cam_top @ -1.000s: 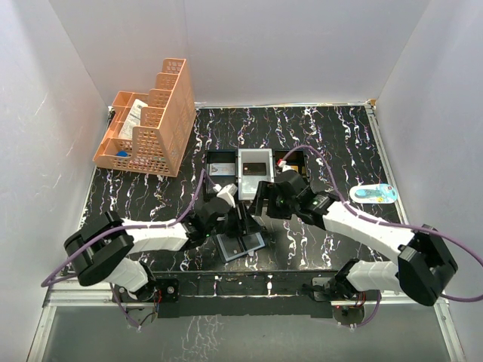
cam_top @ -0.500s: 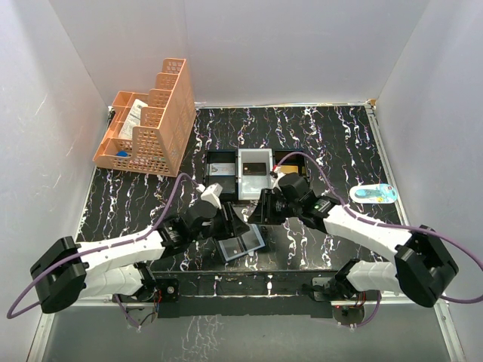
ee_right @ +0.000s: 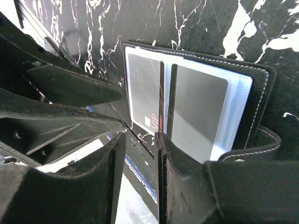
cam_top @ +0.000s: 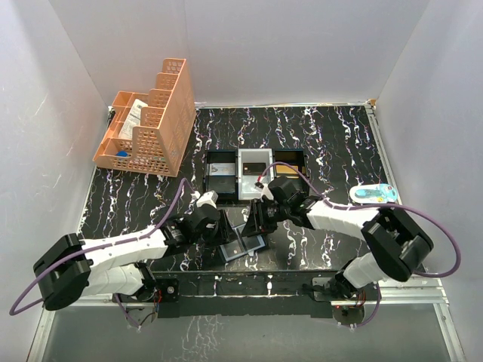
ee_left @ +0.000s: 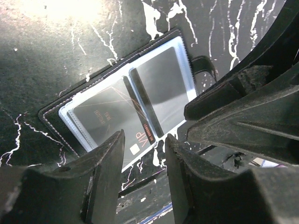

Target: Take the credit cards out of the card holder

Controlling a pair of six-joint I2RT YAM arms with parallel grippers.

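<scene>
Only one word reads clearly: "VIP", in light letters on the dark card [ee_left: 110, 112] that sits in a clear pocket of the card holder [ee_left: 56, 119]. In the left wrist view it stands at the card's near corner, beside a small pale square. The right wrist view shows the same "VIP" on this card [ee_right: 145, 88], again near its lower edge. Beside the word, a line of very small red print runs along the card's dark stripe, too fine to read. Two faint lines of lettering across the card's middle are also not legible.
</scene>
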